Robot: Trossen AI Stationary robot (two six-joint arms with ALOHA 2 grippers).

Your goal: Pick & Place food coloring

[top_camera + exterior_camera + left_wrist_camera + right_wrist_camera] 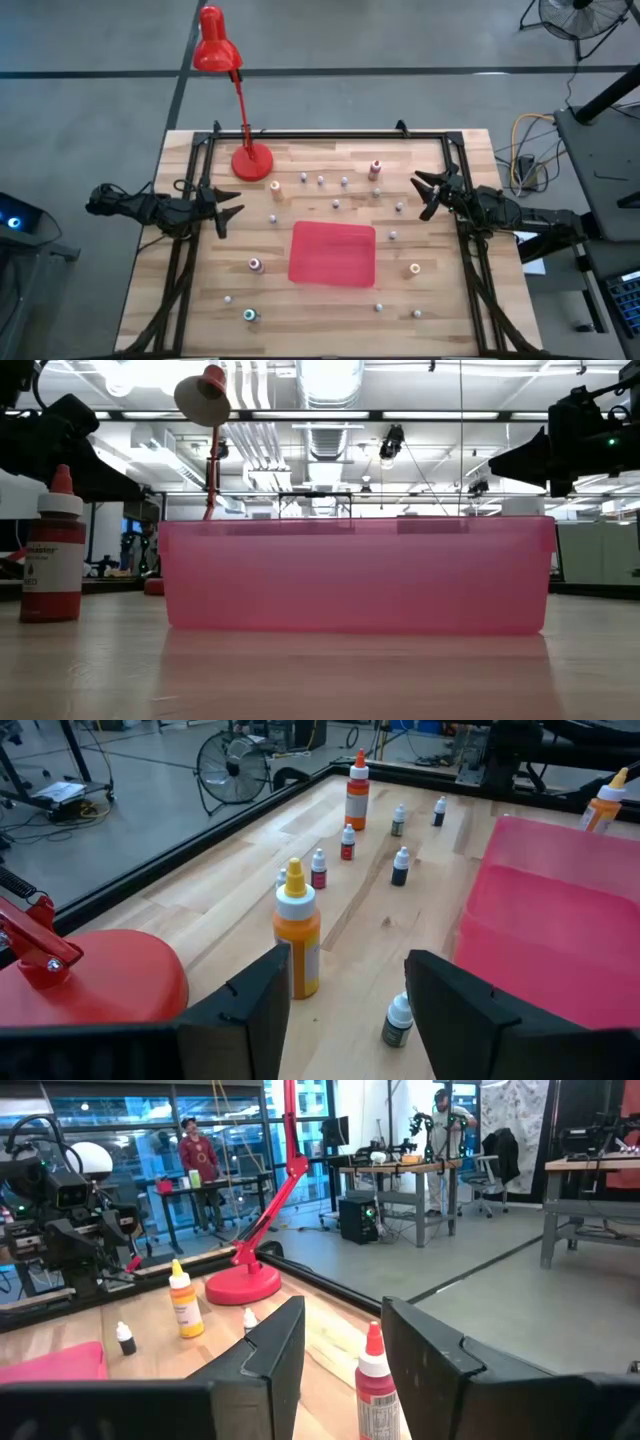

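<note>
Robotics lab or open workshop hall. Around wooden table (pixel 330 300): bare concrete floor (pixel 400 40), standing fan (pixel 228 768), loose cables (pixel 525 140). Beyond table: workbenches with equipment (pixel 400 1165), exposed ceiling ducts and strip lights (pixel 330 420), person standing (pixel 196 1155).

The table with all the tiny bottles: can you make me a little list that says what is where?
bin: pink bin, middle of table, nothing visible inside
bottles: small bottles scattered all around the bin
tall orange bottle: beside the red lamp's base
left claw: open, above table, holding nothing
right claw: open, above table, holding nothing
</note>
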